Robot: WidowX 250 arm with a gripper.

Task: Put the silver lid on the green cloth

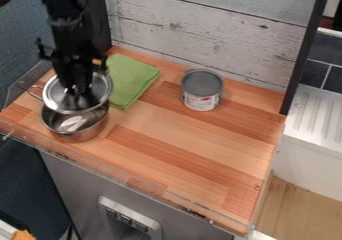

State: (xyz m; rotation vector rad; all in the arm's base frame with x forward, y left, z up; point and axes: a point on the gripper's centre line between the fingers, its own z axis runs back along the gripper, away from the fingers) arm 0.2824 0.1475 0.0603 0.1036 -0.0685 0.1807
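We see the gripper (80, 90) at the middle of the silver lid (59, 102), but cannot tell how far it is open or whether it grips. The lid partly covers our view of the metal pot (79, 135), near the green cloth (136, 81).

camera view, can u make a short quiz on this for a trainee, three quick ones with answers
1. What colour is the cloth beside the metal pot?
2. True or false: the silver lid is at the pincer, above the pot.
3. Where does the can stand?
(a) on the cloth
(b) on the wooden counter
(c) inside the pot

Key: 1. green; 2. true; 3. b
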